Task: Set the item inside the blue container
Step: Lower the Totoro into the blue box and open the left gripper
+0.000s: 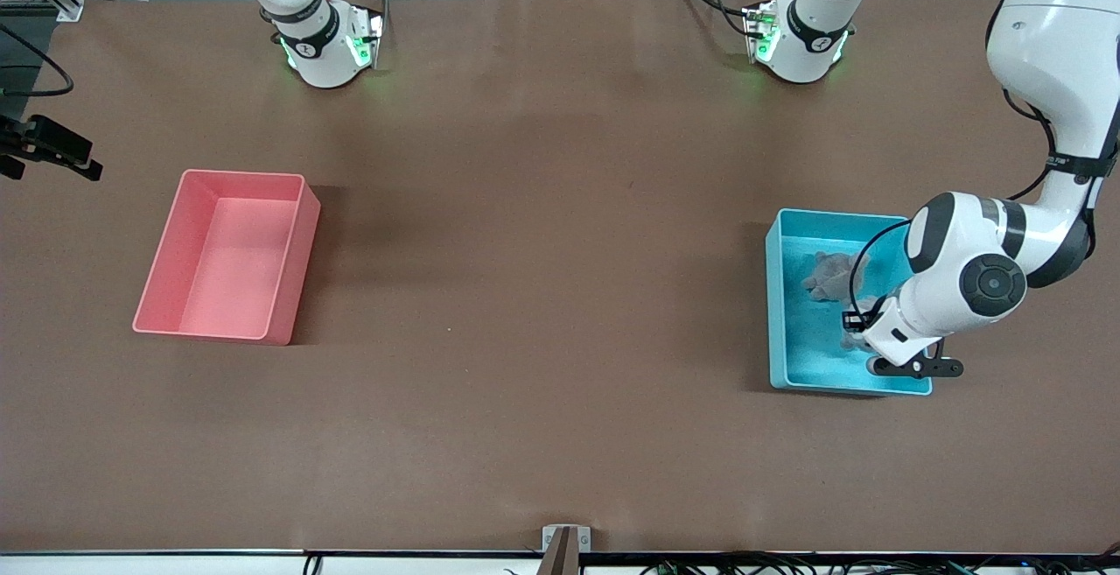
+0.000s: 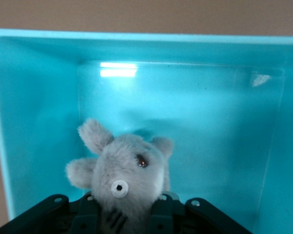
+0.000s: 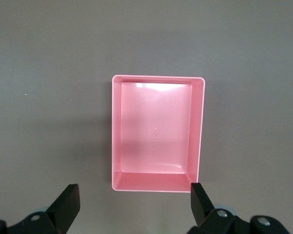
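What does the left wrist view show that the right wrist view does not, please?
Only the left wrist view shows the blue container from above, with the grey plush toy inside it, gripped between the shut left gripper fingers. Only the right wrist view shows the pink bin, which holds nothing, seen from high above with the right gripper open over the table. Both share the brown table surface and a downward look into a rectangular bin.
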Robot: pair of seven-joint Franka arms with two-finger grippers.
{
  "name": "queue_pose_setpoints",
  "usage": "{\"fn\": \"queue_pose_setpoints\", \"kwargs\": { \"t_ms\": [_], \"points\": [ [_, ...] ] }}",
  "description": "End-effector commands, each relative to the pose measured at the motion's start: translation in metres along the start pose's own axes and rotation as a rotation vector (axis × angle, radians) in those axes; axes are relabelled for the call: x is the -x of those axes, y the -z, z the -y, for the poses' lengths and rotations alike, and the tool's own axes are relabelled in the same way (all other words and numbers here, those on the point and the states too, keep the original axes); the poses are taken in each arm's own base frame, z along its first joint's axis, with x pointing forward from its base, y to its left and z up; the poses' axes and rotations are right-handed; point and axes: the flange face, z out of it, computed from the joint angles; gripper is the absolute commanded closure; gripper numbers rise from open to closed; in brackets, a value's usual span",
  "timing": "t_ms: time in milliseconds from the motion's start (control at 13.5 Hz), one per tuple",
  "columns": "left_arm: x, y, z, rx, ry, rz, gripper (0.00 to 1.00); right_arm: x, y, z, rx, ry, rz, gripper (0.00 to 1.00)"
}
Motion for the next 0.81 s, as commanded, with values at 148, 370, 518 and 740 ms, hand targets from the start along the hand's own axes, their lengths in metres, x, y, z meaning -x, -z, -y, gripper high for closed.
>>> {"fn": "queue_pose_setpoints", "kwargs": {
  "t_ms": [148, 370, 518, 740],
  "points": [
    [-0.002, 0.002, -0.001, -0.005, -0.011, -0.026, 0.11, 0.011, 0.003, 0.002, -0.017, 0.01, 0.001, 0.0],
    [0.0, 0.012, 0.003, -0.016, -0.009, -0.024, 0.0, 0.011, 0.002, 0.002, -0.02, 0.01, 0.004, 0.0],
    [0.005, 0.029, 0.008, -0.039, -0.012, -0.002, 0.0, 0.011, 0.002, 0.003, -0.023, 0.011, 0.003, 0.0],
    [0.017, 0.075, 0.017, -0.073, 0.012, 0.019, 0.0, 0.01, 0.001, 0.003, -0.023, 0.01, 0.006, 0.0]
  ]
}}
